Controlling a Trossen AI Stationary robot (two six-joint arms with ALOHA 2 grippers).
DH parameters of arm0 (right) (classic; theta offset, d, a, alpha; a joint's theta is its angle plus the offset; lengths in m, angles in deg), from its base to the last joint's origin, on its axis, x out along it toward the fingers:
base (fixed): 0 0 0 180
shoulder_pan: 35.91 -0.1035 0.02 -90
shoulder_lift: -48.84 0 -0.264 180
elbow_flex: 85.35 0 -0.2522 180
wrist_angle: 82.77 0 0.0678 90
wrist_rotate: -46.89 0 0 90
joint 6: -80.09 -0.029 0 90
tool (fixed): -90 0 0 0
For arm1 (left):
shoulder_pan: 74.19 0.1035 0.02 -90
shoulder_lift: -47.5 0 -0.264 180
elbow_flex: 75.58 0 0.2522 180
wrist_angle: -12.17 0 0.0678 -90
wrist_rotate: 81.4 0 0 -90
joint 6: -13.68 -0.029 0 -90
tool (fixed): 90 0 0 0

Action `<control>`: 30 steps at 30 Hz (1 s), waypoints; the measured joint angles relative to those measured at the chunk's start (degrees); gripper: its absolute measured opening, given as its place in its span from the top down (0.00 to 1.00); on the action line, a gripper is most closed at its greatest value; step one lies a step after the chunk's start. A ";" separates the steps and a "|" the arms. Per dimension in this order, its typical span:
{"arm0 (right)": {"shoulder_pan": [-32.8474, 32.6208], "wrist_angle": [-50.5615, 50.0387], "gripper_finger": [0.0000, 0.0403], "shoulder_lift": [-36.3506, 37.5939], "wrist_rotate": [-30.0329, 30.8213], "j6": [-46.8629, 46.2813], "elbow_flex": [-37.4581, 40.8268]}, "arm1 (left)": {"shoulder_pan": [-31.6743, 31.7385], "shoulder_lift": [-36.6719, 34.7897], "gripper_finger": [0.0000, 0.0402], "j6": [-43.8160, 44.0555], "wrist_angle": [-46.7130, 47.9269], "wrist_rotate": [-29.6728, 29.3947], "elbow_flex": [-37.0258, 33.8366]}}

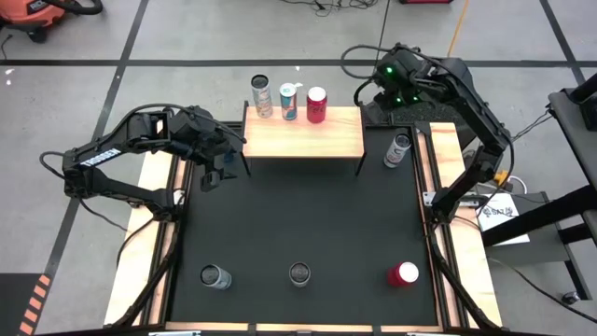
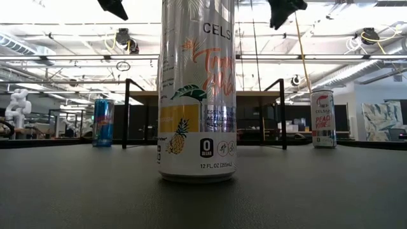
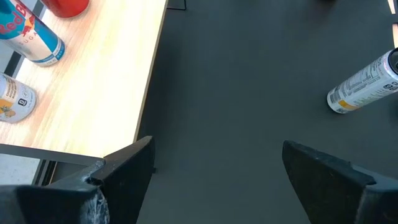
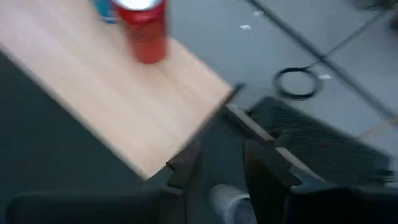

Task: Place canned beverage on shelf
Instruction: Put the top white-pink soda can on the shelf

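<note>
We are working over the large black mat [image 1: 308, 224], with the light-wood shelf [image 1: 303, 140] standing at its far edge on thin black legs. Three cans are already standing on the shelf's back edge: a pale one [image 1: 262, 96], a blue-and-white one [image 1: 288, 101] and a red one [image 1: 316, 105], leaving room for a fourth at the right end.

Our right gripper [image 1: 390, 86] is hanging just beyond the shelf's right end, above a silver can [image 1: 398, 149] standing on the mat beside the shelf's right leg. In the right wrist view that can's top [image 4: 229, 200] is showing just below the narrowly parted fingers [image 4: 186, 163]; we are judging that nothing is being gripped yet, though the blur is leaving this unsure.

Our left gripper [image 1: 216, 159] is waiting at the shelf's left end, spread wide and carrying nothing.

Three more cans are standing along the near edge: a silver-topped one [image 1: 215, 276], the pineapple-printed Celsius can [image 1: 299, 273] and a red-topped one [image 1: 403, 273].

We are seeing these risks: fingers this narrow could land on the silver can's rim and topple it; a low lift could clip the shelf's edge or leg; and a crowded placement could knock the red can over.
</note>
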 joint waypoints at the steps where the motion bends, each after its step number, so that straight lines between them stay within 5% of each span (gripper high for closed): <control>1: -0.04 0.17 0.74 -0.08 1.48 0.56 0.36 | 0.00 0.00 0.13 -0.01 0.00 0.00 0.00; 14: -0.11 0.92 0.66 -0.98 2.00 1.33 0.62 | 0.01 0.00 0.13 -0.17 0.00 0.01 0.00; 30: -0.50 1.63 0.35 -0.98 1.48 -0.55 0.62 | 0.01 0.00 0.13 -0.13 0.00 0.00 0.00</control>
